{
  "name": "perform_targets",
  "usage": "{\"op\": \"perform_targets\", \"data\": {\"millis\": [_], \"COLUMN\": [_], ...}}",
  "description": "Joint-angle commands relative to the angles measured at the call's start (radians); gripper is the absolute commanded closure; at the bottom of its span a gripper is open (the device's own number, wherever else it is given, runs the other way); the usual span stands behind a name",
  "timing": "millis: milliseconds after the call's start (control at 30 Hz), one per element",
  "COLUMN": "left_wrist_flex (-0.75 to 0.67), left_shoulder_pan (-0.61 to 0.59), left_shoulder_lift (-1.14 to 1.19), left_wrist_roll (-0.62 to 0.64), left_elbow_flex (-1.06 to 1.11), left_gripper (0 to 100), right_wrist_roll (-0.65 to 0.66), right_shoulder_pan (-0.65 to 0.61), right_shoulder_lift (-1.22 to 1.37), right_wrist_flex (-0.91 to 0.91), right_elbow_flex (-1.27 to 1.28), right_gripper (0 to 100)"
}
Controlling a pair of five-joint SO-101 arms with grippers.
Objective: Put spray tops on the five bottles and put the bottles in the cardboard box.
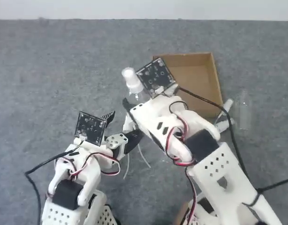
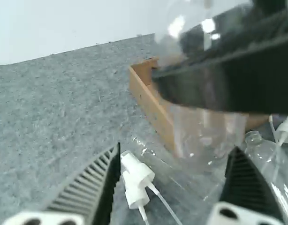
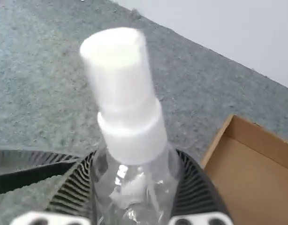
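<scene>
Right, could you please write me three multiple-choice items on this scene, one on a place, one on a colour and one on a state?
1. Where is the clear plastic bottle that the right gripper holds, relative to the brown cardboard box?
A. standing inside it
B. outside it, to one side
C. lying across its rim

2. What colour is the spray top on that bottle?
A. black
B. white
C. blue

3. How is the left gripper?
A. open
B. shut on a bottle
C. shut on a spray top

Answers:
1 B, the high view shows the bottle held beside the box's wall, not over its floor.
2 B, the right wrist view shows a white top.
3 A, its fingers stand wide apart in the left wrist view.
</scene>
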Motion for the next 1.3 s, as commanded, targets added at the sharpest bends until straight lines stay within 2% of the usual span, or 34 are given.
{"op": "perform_targets", "data": {"millis": [0, 133, 267, 400, 633, 733, 1000, 1167, 1267], "left_wrist_flex": [-0.031, -0.028, -0.026, -0.025, -0.055, -0.077, -0.091, -0.089, -0.089], "left_shoulder_pan": [-0.003, -0.003, -0.003, -0.014, -0.127, -0.132, -0.132, -0.13, -0.13], "left_shoulder_lift": [-0.005, -0.011, -0.012, -0.012, -0.012, -0.012, -0.012, -0.012, -0.012], "left_wrist_roll": [0.008, 0.008, 0.008, 0.008, 0.015, 0.015, 0.015, 0.015, 0.015], "left_elbow_flex": [-0.007, -0.007, -0.005, -0.005, -0.004, 0.016, 0.028, 0.028, 0.028], "left_gripper": [67, 67, 68, 78, 95, 99, 99, 99, 99], "right_wrist_roll": [0.021, 0.021, 0.02, 0.015, 0.015, 0.015, 0.012, 0.002, -0.041], "right_shoulder_pan": [0.035, 0.064, 0.16, 0.251, 0.334, 0.361, 0.392, 0.395, 0.398], "right_shoulder_lift": [-0.062, -0.044, 0.044, 0.211, 0.513, 0.625, 0.894, 1.017, 1.072], "right_wrist_flex": [0.015, -0.018, -0.216, -0.463, -0.839, -0.911, -0.969, -1.095, -1.104], "right_elbow_flex": [-0.006, -0.008, -0.011, -0.012, -0.015, -0.069, -0.262, -0.281, -0.295], "right_gripper": [99.3, 99.3, 99.3, 99.3, 99.3, 99.3, 99.3, 99.3, 99.3]}}
